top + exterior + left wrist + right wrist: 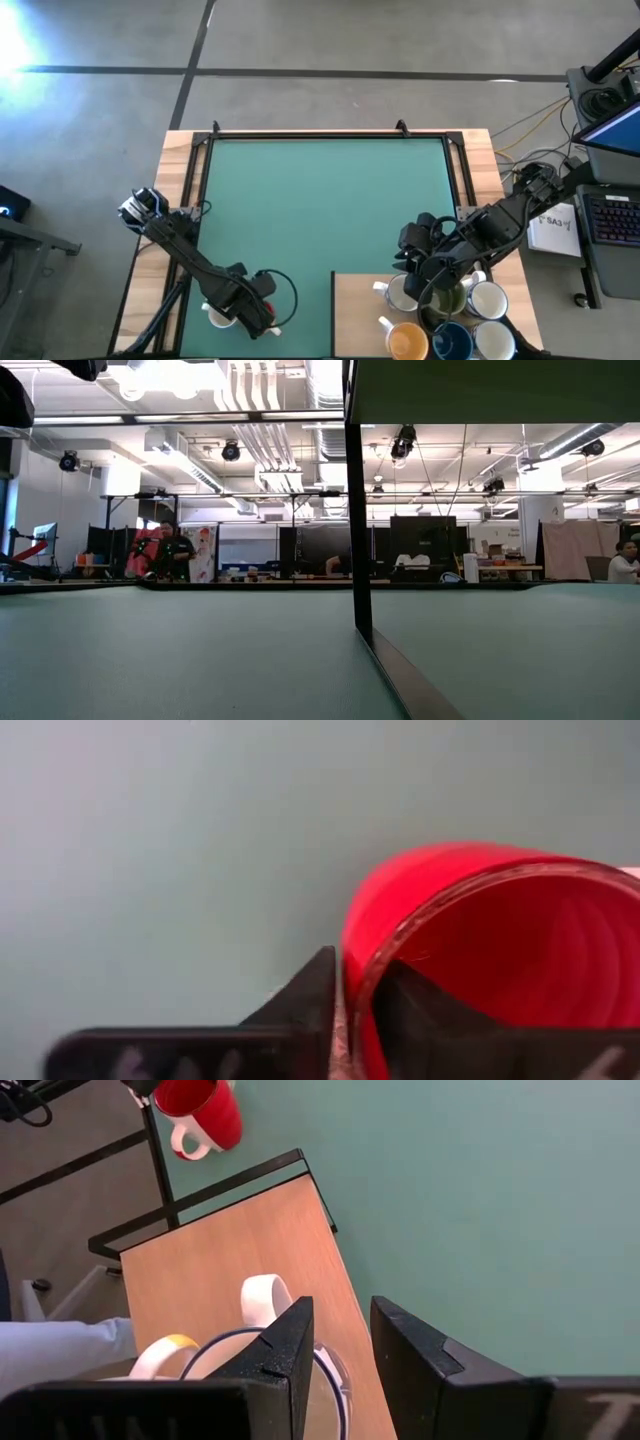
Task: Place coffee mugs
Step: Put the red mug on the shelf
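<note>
A red coffee mug with a white handle is near the front left corner of the green mat. My left gripper points down onto it and is shut on its rim. Several more coffee mugs stand upright on a wooden board at the front right: white ones, one with an olive inside, an orange one and a dark blue one. My right gripper hangs open above them, tilted downward, and touches none that I can see. My left gripper has the red mug's rim between its two fingers, one finger outside the wall and the other inside the cup. The fingers come from above, pointing down. The mug stays upright and seems to stand on the mat.
A black frame borders the mat on the far side and both flanks. Most of the mat's middle and far part is bare green. A laptop and cables lie off the table to the right. People and workbenches show far behind.
</note>
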Action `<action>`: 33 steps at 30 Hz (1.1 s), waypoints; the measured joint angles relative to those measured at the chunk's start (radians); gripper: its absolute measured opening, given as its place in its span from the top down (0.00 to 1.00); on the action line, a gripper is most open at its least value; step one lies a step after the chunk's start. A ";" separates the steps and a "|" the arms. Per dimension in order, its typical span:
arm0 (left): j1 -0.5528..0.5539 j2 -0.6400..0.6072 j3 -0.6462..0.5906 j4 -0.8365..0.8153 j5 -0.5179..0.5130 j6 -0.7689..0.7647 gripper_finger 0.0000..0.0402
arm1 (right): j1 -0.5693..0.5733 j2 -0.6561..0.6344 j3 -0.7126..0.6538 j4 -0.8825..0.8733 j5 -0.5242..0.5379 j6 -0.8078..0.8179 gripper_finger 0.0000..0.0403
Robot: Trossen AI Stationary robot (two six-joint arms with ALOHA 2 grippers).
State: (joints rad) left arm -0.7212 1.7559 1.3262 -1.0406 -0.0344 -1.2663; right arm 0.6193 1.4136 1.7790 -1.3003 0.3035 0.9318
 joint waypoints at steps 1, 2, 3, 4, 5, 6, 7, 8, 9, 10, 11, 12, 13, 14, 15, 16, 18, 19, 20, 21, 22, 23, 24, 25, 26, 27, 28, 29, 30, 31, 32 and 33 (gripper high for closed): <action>0.000 0.000 0.000 0.003 0.000 0.000 0.94 | 0.000 0.000 0.000 0.000 0.000 0.000 0.77; 0.000 0.000 0.000 0.005 0.002 -0.001 0.96 | 0.000 0.000 0.000 -0.001 0.000 0.000 0.77; 0.001 -0.001 0.000 0.007 0.000 -0.005 0.98 | 0.000 0.000 0.000 -0.002 0.000 0.000 0.77; 0.004 -0.001 0.003 0.009 0.000 -0.004 0.97 | 0.000 0.000 0.000 -0.002 0.000 0.000 0.77; 0.007 -0.001 0.005 0.009 0.002 -0.003 0.97 | 0.000 0.000 0.000 -0.003 0.000 0.000 0.77; 0.011 -0.002 0.010 0.005 -0.001 -0.003 0.97 | 0.000 0.000 0.000 -0.003 0.000 0.000 0.77; 0.015 -0.003 0.017 -0.001 -0.001 -0.002 0.97 | 0.000 0.000 0.000 -0.003 0.000 0.000 0.77; 0.021 -0.004 0.025 -0.005 -0.002 0.000 0.98 | 0.000 0.000 0.000 -0.003 -0.002 0.001 0.77; 0.026 -0.004 0.037 -0.014 -0.005 0.000 0.98 | 0.000 0.000 0.000 -0.003 -0.007 0.001 0.77; 0.031 -0.005 0.049 -0.027 -0.015 0.001 0.98 | -0.002 0.000 0.000 -0.003 -0.013 0.001 0.77; 0.038 -0.005 0.061 -0.047 -0.027 0.008 0.98 | -0.005 0.000 0.000 -0.003 -0.016 0.001 0.77; 0.046 -0.005 0.073 -0.069 -0.042 0.015 0.98 | -0.005 0.000 0.000 -0.003 -0.016 0.001 0.77; 0.057 -0.005 0.087 -0.093 -0.059 0.024 0.98 | -0.005 0.000 0.000 -0.003 -0.016 0.002 0.77; 0.070 -0.005 0.102 -0.117 -0.081 0.035 0.98 | -0.009 0.000 0.000 -0.003 -0.016 0.002 0.77; 0.086 -0.006 0.118 -0.143 -0.103 0.047 0.98 | -0.012 0.000 0.000 -0.003 -0.016 0.002 0.77; 0.104 -0.006 0.130 -0.165 -0.123 0.062 0.98 | -0.014 0.000 0.000 -0.003 -0.016 0.002 0.77; 0.146 -0.007 0.148 -0.197 -0.161 0.102 0.98 | -0.023 0.000 0.000 -0.002 -0.016 0.003 0.77; 0.172 -0.007 0.151 -0.195 -0.171 0.127 0.98 | -0.029 0.000 0.000 -0.002 -0.015 0.003 0.77; 0.198 -0.007 0.151 -0.183 -0.177 0.152 0.98 | -0.035 0.000 0.000 -0.002 -0.015 0.003 0.77; 0.224 -0.007 0.151 -0.169 -0.182 0.177 0.98 | -0.043 0.000 0.000 -0.002 -0.015 0.003 0.77; 0.254 -0.007 0.147 -0.154 -0.187 0.208 0.98 | -0.051 0.000 0.000 -0.002 -0.012 0.002 0.77; 0.284 -0.008 0.139 -0.140 -0.188 0.237 0.99 | -0.060 0.000 0.000 -0.002 -0.005 0.000 0.77; 0.318 -0.008 0.134 -0.135 -0.189 0.266 0.99 | -0.070 0.000 0.000 -0.002 0.003 0.000 0.77; 0.353 -0.008 0.129 -0.139 -0.188 0.296 0.99 | -0.080 0.000 -0.002 -0.002 0.010 -0.001 0.77; 0.391 -0.008 0.126 -0.143 -0.189 0.322 0.99 | -0.092 0.000 -0.002 -0.003 0.012 -0.007 0.77; 0.428 -0.008 0.126 -0.144 -0.190 0.349 0.99 | -0.103 0.001 -0.002 -0.001 0.012 -0.016 0.77; 0.466 -0.008 0.126 -0.138 -0.192 0.377 0.99 | -0.115 0.001 -0.002 -0.002 0.013 -0.029 0.77; 0.503 -0.009 0.126 -0.131 -0.193 0.406 0.99 | -0.125 0.001 -0.002 -0.002 0.015 -0.037 0.77; 0.539 -0.009 0.126 -0.126 -0.193 0.433 0.99 | -0.135 0.001 -0.003 0.000 0.021 -0.049 0.77; 0.573 -0.009 0.126 -0.119 -0.193 0.462 0.99 | -0.143 0.002 -0.006 0.005 0.032 -0.061 0.77; 0.605 -0.009 0.126 -0.102 -0.189 0.495 0.99 | -0.151 0.007 -0.008 0.009 0.047 -0.069 0.77; 0.634 -0.009 0.126 -0.075 -0.184 0.528 0.99 | -0.159 0.010 -0.011 0.012 0.064 -0.083 0.77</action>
State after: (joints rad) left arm -0.0872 1.7466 1.4521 -1.1158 -0.2186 -0.7385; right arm 0.4600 1.4236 1.7680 -1.2881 0.3674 0.8485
